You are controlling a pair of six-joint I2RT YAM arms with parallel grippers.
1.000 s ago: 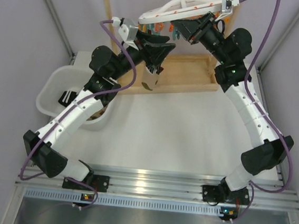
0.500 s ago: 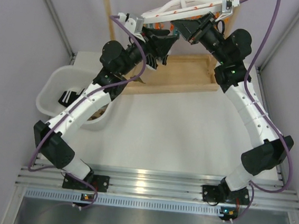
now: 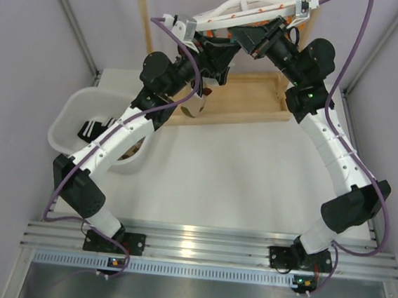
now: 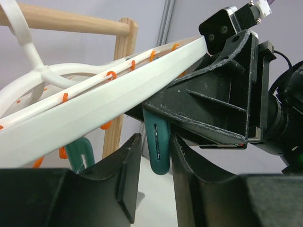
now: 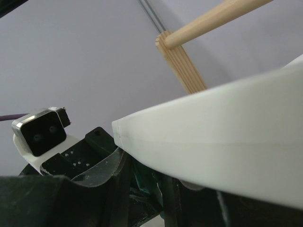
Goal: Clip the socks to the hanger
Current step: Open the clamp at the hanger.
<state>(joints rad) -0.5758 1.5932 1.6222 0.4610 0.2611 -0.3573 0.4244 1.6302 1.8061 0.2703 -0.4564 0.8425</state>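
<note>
The white hanger (image 3: pixel 229 14) hangs high at the back, its rim (image 4: pixel 94 109) running across the left wrist view with orange rings and teal pegs under it. A teal peg (image 4: pixel 157 153) dangles between the fingers of my left gripper (image 4: pixel 156 138), which is open, with a gap on the peg's left side. My right gripper (image 3: pixel 255 40) is at the rim from the other side, shut on a teal peg (image 5: pixel 141 176) just under the rim (image 5: pixel 227 137). One of the socks (image 3: pixel 88 130), black with white bands, lies in the tub. No sock is in either gripper.
The wooden stand (image 3: pixel 246 97) sits on the table at the back, its post (image 4: pixel 118 80) and top rod close behind the hanger. A white tub (image 3: pixel 72 112) stands at the left. A pale blurred shape (image 3: pixel 197 105) shows below my left wrist.
My left arm has moved back, up to the hanger, bringing its fingers around a teal peg. The right arm and the hanger have stayed put.
</note>
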